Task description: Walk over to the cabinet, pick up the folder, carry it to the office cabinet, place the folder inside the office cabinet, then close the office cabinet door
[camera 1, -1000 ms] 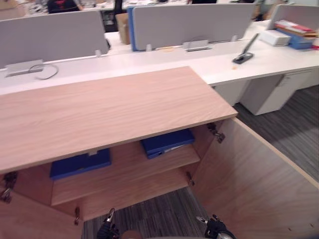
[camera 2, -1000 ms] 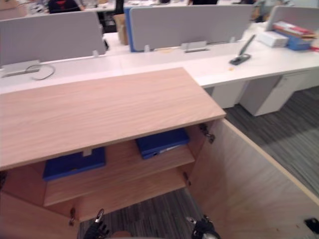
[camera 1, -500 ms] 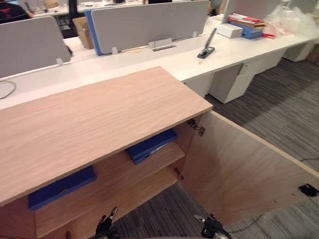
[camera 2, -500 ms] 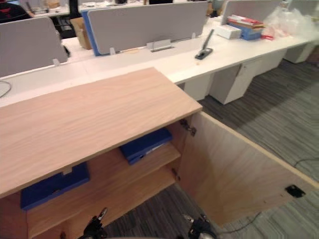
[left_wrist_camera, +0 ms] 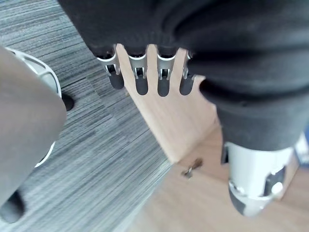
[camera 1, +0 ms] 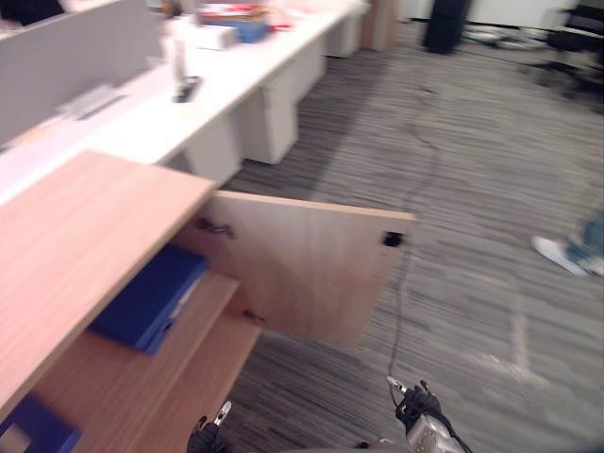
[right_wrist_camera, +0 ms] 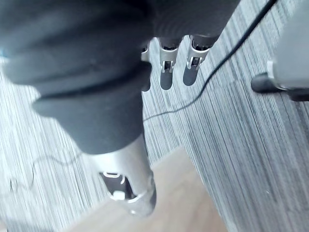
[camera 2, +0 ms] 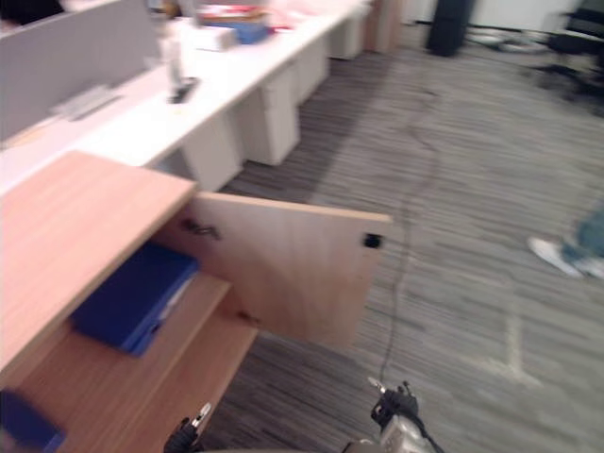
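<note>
A flat blue folder (camera 1: 149, 298) lies on a shelf in the light wooden cabinet (camera 1: 75, 236), whose door (camera 1: 302, 274) stands open to the right. The left robot hand (left_wrist_camera: 140, 82) and right robot hand (right_wrist_camera: 165, 72) hang empty, fingers straight.

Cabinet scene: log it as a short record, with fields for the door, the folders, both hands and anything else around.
door: cabinet door swung wide open
folders: blue folder lying flat on the shelf; second folder, cut off at the view's lower left corner
left hand: fingers straight, holding nothing, low by the cabinet
right hand: fingers straight, holding nothing, above the carpet
other: a person's shoe on the carpet, far right
</note>
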Robot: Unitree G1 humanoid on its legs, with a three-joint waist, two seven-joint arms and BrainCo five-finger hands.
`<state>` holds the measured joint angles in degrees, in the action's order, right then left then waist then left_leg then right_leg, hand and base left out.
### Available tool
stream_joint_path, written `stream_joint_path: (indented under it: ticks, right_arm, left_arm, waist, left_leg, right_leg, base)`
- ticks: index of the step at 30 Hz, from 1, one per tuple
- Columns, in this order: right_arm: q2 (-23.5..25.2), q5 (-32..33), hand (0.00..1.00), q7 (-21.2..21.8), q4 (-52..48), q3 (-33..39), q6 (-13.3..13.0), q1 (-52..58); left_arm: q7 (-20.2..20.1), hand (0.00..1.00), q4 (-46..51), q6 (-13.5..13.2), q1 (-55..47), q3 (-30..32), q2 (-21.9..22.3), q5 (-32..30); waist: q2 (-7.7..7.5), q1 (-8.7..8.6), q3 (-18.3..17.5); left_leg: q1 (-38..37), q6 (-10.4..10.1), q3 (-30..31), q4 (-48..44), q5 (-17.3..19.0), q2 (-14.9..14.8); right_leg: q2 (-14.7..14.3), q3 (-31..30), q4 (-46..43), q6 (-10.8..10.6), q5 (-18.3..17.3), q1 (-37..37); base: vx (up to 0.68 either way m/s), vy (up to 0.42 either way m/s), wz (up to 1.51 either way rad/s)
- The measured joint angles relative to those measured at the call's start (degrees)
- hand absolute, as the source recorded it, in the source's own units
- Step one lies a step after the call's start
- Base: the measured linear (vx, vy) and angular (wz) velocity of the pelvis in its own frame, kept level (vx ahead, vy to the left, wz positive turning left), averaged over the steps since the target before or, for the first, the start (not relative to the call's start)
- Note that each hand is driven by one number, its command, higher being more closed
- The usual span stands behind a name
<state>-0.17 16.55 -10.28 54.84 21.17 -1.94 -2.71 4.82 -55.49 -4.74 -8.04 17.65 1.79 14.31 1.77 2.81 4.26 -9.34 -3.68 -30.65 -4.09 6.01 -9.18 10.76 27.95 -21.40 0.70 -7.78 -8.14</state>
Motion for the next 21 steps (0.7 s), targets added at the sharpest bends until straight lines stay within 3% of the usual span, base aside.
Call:
stream_joint_path:
  ticks: [3, 8, 11, 21]
  right_arm:
    - [-1.0, -0.9, 0.00, -0.1, -0.2, -0.4, 0.3, 1.6]
    - [-1.9, -4.5, 0.00, -0.3, -6.6, -2.8, 0.7, 1.8]
    - [-2.6, -7.1, 0.00, -0.5, -13.3, -2.8, 0.7, 0.4]
    - [-13.6, -8.7, 0.00, -1.2, -15.4, -5.5, -0.2, -15.7]
  left_arm:
    - [0.6, 0.00, 0.1, -0.2, 0.7, -2.0, -1.2, 1.6]
    - [1.7, 0.00, 2.9, -0.2, -0.1, -2.8, -0.9, 2.3]
    - [1.7, 0.00, 5.3, -0.2, -1.8, -3.5, -0.9, 3.6]
    - [0.9, 0.00, 4.9, 0.0, -4.9, -3.6, -2.7, 3.7]
  waist:
    - [-1.22, -0.83, 0.3]
    - [-1.13, -1.07, -0.2]
    - [-1.34, -1.05, -0.7]
    - [-1.31, -0.28, -1.2]
  left_leg:
    - [-1.3, 0.0, -0.1, 0.0, -0.5, -0.4]
    - [0.3, -2.2, 0.2, 1.7, -1.9, -1.2]
    - [0.9, -2.3, 0.2, 1.9, -2.1, -0.6]
    - [1.4, -1.6, 1.5, 3.0, -2.6, 2.1]
  right_leg:
    - [-1.3, -1.7, 1.1, 0.1, 0.4, 0.6]
    - [-4.3, -1.8, 9.4, -0.3, 5.5, 1.3]
    - [-4.7, -1.8, 13.5, -0.2, 8.8, 2.0]
    - [-5.6, -1.3, 26.3, -0.8, 17.1, 7.0]
  base:
    - [-0.08, -0.072, -0.42]
    - [-0.09, 0.036, -0.08]
    - [-0.05, 0.082, -0.02]
    - [-0.05, 0.024, 0.04]
